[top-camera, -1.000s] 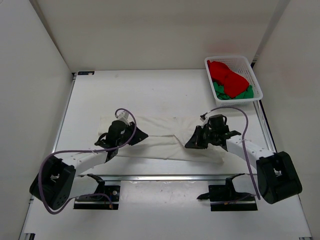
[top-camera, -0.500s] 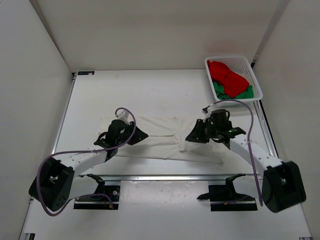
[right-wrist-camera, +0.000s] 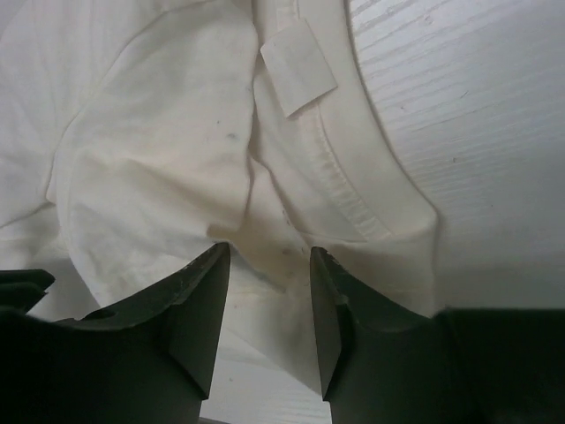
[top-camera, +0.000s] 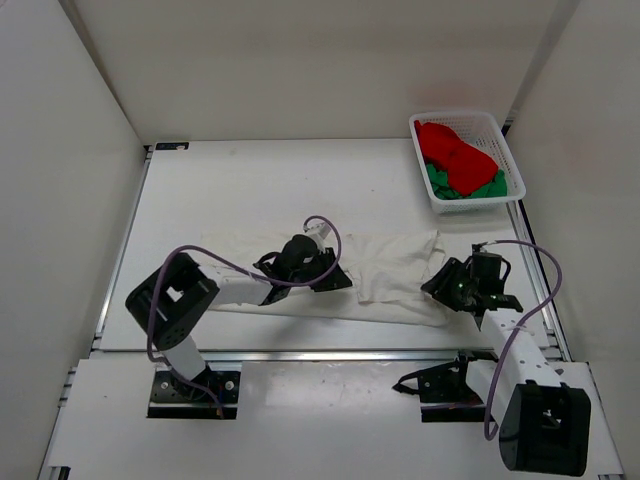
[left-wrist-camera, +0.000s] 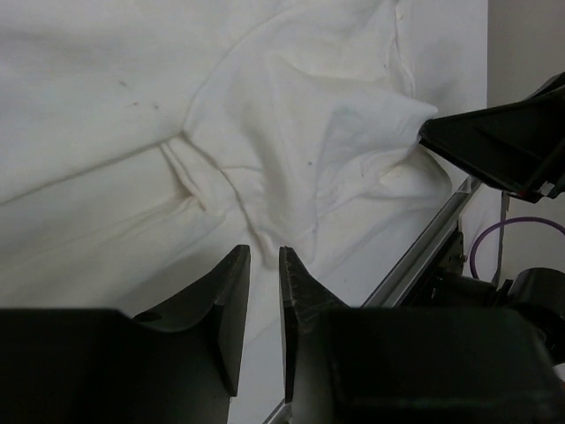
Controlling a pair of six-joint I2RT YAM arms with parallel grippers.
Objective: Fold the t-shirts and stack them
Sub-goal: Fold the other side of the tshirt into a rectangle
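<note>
Across the lower middle of the counter [top-camera: 250,190]: white t-shirt [top-camera: 390,280], long axis left to right, collar end at the right.
Upper right of the frame: lattice basket [top-camera: 512,165] holding the red t-shirt [top-camera: 455,150] over the green t-shirt [top-camera: 440,185].
Left arm [top-camera: 230,290]: stretched low to the right; left fingers [left-wrist-camera: 231,300] nearly together, holding nothing, just above the white cloth.
Right arm [top-camera: 500,340]: bent, pointing left; right fingers [right-wrist-camera: 199,309] apart above the collar, holding nothing.
Cloth: soft, creased; ribbed neckband, sewn tag [right-wrist-camera: 297,66].
</note>
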